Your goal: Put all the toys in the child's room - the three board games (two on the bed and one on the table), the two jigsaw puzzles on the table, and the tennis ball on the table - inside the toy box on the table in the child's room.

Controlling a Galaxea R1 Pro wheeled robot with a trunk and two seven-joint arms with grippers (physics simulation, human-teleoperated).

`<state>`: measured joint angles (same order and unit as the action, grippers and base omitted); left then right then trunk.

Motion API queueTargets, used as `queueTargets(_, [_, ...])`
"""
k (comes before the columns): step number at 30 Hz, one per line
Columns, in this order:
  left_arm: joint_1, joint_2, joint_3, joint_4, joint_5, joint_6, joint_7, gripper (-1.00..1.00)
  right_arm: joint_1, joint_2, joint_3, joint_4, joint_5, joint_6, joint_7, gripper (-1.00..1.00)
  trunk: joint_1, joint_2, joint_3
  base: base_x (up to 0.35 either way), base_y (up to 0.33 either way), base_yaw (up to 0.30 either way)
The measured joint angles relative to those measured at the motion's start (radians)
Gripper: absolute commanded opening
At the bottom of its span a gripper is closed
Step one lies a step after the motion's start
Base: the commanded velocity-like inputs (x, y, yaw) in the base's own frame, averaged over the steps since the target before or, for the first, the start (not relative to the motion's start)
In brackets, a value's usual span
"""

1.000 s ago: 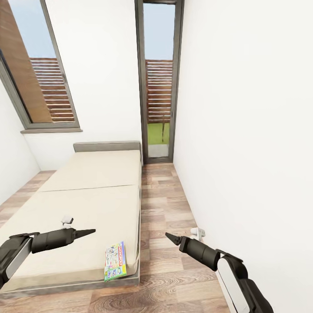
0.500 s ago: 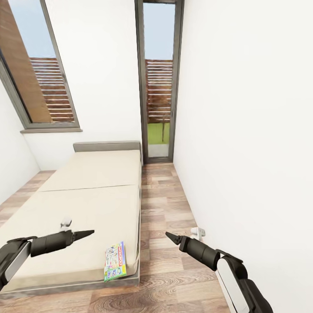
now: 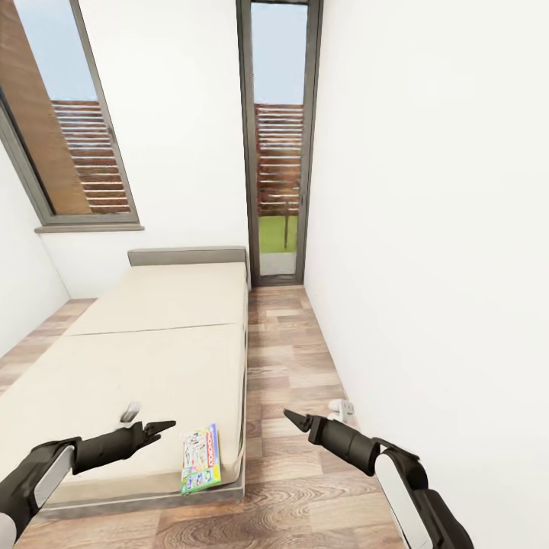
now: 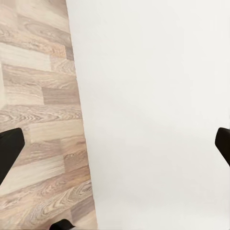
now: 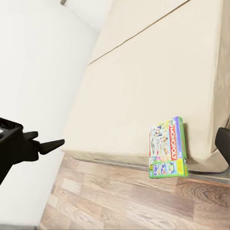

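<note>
The bed (image 3: 152, 335), wide and low with a smooth beige mattress on a grey frame, carries one board game (image 3: 202, 457) at its near corner beside the wood-plank floor (image 3: 290, 366). The flat green-bordered box lies with its long axis along the bed's length. It sits between both arms, just ahead of the left end effector (image 3: 162, 427), whose fingers stand apart. The fingers of the right end effector (image 3: 293, 417) are apart too.
</note>
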<state>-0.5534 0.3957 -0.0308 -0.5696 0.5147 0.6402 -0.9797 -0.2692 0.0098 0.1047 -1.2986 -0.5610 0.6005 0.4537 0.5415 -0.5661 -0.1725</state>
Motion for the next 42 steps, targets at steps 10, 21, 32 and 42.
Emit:
queueTargets(10, [-0.001,-0.047,0.004,0.016,-0.001,-0.055,0.084,1.0,0.0,0.0,0.01,-0.005,0.0,-0.011,-0.004,1.0,0.038,-0.07,-0.031,0.0,0.0,0.0])
queueTargets(21, [-0.001,-0.052,0.005,0.019,-0.001,-0.071,0.099,1.0,0.0,0.002,0.01,-0.008,-0.002,-0.014,-0.004,1.0,0.081,-0.147,-0.066,0.0,0.0,0.0])
queueTargets(32, [-0.002,-0.046,0.004,0.019,-0.001,-0.068,0.098,1.0,0.0,0.002,0.009,-0.009,-0.012,-0.011,-0.003,1.0,0.123,-0.225,-0.101,0.0,0.0,0.0])
queueTargets(42, [-0.006,-0.04,0.023,0.02,0.004,-0.05,0.085,1.0,0.0,0.002,0.006,-0.009,-0.019,-0.015,-0.001,1.0,0.161,-0.295,-0.132,0.0,0.0,0.0])
